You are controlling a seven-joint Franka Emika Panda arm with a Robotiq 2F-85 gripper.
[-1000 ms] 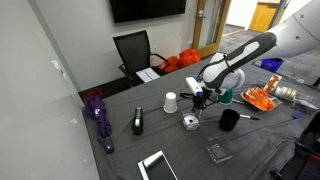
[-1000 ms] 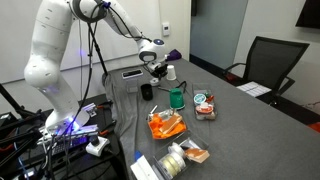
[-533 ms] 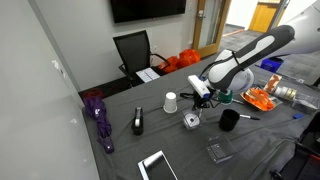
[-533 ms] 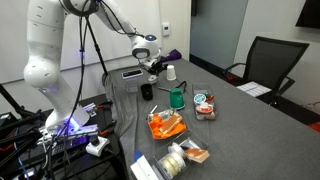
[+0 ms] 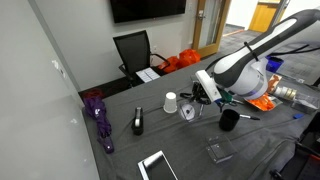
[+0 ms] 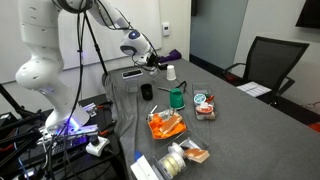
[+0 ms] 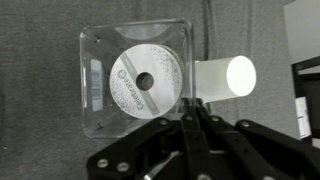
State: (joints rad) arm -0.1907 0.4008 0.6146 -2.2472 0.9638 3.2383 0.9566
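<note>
Clear square case (image 7: 135,78) with a white disc inside, printed label around its centre hole; it's over the middle of the tabletop (image 5: 190,145), well in from every edge, just beside a white cup (image 7: 225,78); gripper (image 7: 190,118) fingers are pressed nearly together, pinching the case's near edge; in an exterior view the case (image 5: 187,111) looks tilted and off the cloth; it's square, so no real long axis; broad face points at the wrist camera.
</note>
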